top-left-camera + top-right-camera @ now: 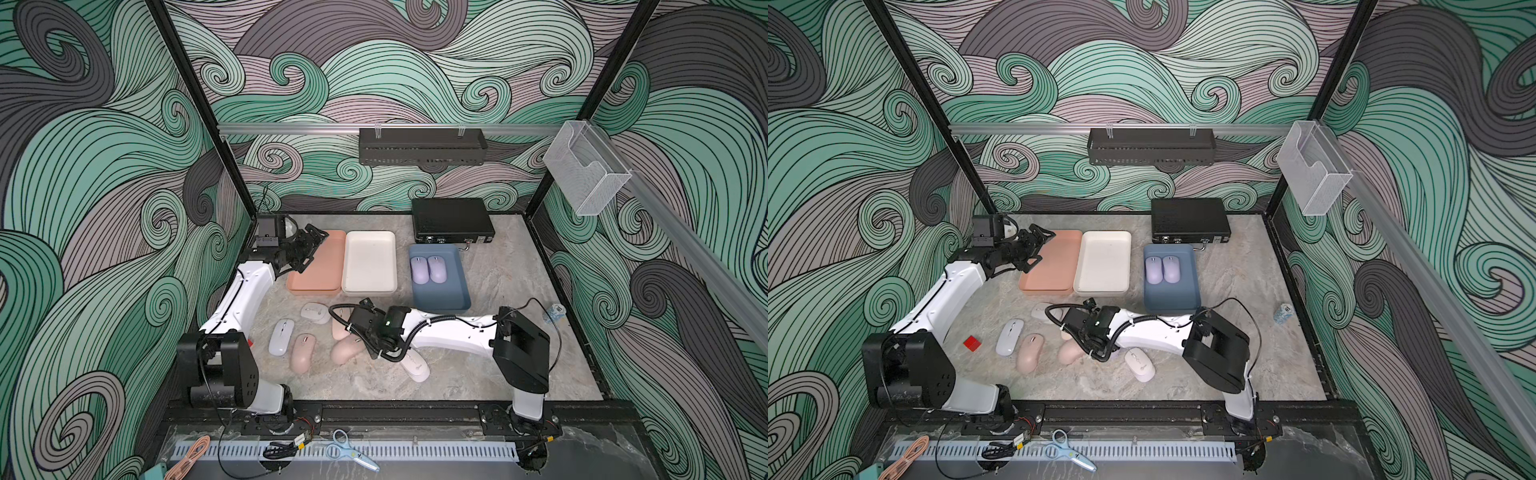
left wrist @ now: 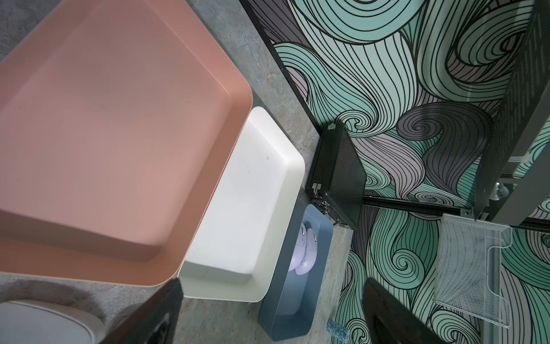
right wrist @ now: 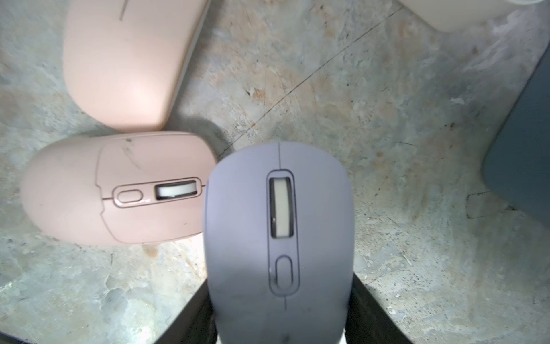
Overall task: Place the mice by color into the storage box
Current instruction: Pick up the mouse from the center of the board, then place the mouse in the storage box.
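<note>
The right gripper [image 3: 281,300] grasps a lavender mouse [image 3: 279,238]; in the right wrist view its dark fingers [image 3: 193,321] lie against both flanks of the shell with no gap showing, and the scroll wheel points away from the wrist; the shell overlaps the front end of a pink mouse [image 3: 119,190] lying crosswise just beside it; a second pink mouse [image 3: 125,65] lies just beyond that one; in both top views the right arm's wrist covers the grasped mouse, so whether it is clear of the marbled table [image 1: 498,353] cannot be told.

The left gripper [image 1: 309,245] hangs released over the far corner of the salmon tray [image 1: 324,274], jaws spread wide with nothing between them; the white tray [image 1: 369,262] stands just beside the salmon tray; the blue tray [image 1: 440,299] stands a little apart from the white one, toward the right arm's side, and holds two lavender mice [image 1: 419,270] side by side in its far half; a black case [image 1: 453,220] lies behind the blue tray by the back wall.

On the table, a third pink mouse [image 1: 302,352] and a whitish grey mouse [image 1: 281,336] lie just beside each other near the left arm; a round white mouse [image 1: 315,312] lies in front of the salmon and white trays; a front white mouse [image 1: 415,365] lies partly hidden under the right arm.
</note>
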`<move>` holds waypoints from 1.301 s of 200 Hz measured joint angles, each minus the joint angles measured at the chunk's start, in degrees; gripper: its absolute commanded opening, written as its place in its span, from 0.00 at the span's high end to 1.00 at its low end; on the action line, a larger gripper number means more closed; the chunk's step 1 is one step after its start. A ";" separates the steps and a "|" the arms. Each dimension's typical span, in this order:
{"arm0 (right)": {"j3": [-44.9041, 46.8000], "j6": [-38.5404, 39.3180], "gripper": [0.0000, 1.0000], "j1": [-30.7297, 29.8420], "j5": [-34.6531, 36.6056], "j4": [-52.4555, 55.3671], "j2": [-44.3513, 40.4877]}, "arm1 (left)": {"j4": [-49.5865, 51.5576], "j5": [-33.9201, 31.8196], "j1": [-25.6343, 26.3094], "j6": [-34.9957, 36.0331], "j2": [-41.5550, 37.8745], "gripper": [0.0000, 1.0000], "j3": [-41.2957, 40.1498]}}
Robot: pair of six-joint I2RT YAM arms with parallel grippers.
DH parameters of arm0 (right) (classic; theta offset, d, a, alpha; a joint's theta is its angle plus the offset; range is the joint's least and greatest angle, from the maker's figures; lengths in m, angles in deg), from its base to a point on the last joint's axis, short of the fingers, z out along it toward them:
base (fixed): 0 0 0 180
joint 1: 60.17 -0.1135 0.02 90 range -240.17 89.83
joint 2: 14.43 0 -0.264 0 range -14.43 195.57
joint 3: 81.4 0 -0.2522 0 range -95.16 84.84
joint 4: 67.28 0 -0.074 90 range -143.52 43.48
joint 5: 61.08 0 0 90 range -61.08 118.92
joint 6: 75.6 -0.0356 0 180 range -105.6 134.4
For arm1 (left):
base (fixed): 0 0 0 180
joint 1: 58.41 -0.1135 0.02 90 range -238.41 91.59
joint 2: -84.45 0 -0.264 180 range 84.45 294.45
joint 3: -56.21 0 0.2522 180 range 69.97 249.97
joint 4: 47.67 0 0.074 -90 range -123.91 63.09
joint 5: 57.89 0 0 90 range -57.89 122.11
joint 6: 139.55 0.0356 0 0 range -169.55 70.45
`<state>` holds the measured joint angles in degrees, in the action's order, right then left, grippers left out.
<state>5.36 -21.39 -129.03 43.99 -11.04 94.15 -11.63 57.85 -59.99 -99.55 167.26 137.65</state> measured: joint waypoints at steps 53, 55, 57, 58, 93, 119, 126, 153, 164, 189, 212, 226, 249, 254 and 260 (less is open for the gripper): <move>-1.88 5.46 0.44 6.95 1.11 2.97 -5.16 | -0.63 0.52 0.26 0.24 0.00 0.07 -0.13; -1.95 5.75 0.44 7.39 1.14 3.02 -5.42 | -0.94 0.63 0.28 0.20 0.00 0.07 -0.26; -2.08 6.10 0.44 7.98 0.98 3.15 -5.79 | -1.11 0.68 0.28 0.20 -0.02 0.07 -0.33; -2.10 6.25 0.43 8.17 0.98 3.17 -5.90 | -1.33 0.70 0.28 0.20 -0.02 0.07 -0.42; -3.52 9.79 0.44 19.78 0.13 3.43 -9.60 | -4.98 2.54 1.92 -0.94 0.07 0.07 -3.02; -3.52 10.97 0.44 25.86 -0.17 3.74 -8.37 | -7.02 5.16 5.88 -1.33 1.75 0.07 -3.13; -3.52 11.04 0.44 26.93 -0.35 3.72 -7.69 | -7.41 5.86 7.30 -1.46 2.36 0.07 -3.10; -3.19 11.06 0.44 29.81 -1.20 3.50 -5.14 | -7.69 7.15 12.74 -1.42 4.37 0.07 -3.10; -2.91 11.06 0.44 30.67 -1.60 2.93 -4.17 | -7.63 7.54 14.25 -1.29 4.52 0.07 -3.10; -1.27 10.95 0.44 32.13 -2.51 1.60 -2.49 | -7.50 7.91 14.88 -0.92 4.55 0.07 -2.99; -0.59 10.93 0.44 32.79 -3.21 1.01 -0.90 | -7.32 7.91 14.78 -0.72 4.87 0.07 -2.93; -0.42 10.93 0.44 32.85 -3.43 0.50 0.07 | -7.23 7.91 14.78 -0.63 5.03 0.07 -2.93; -0.15 10.91 0.44 32.85 -3.76 -0.48 1.84 | -6.93 7.91 14.80 -0.57 5.11 0.07 -2.93; 0.07 10.88 0.44 32.83 -3.89 -0.74 2.12 | -6.91 7.91 14.80 -0.57 5.11 0.07 -2.93; 0.26 10.86 0.44 32.83 -4.11 -0.94 2.43 | -6.88 7.89 14.80 -0.55 5.11 0.07 -2.93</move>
<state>5.62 -10.53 -96.20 39.88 -11.98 96.57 -18.51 65.74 -45.20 -100.09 172.37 134.72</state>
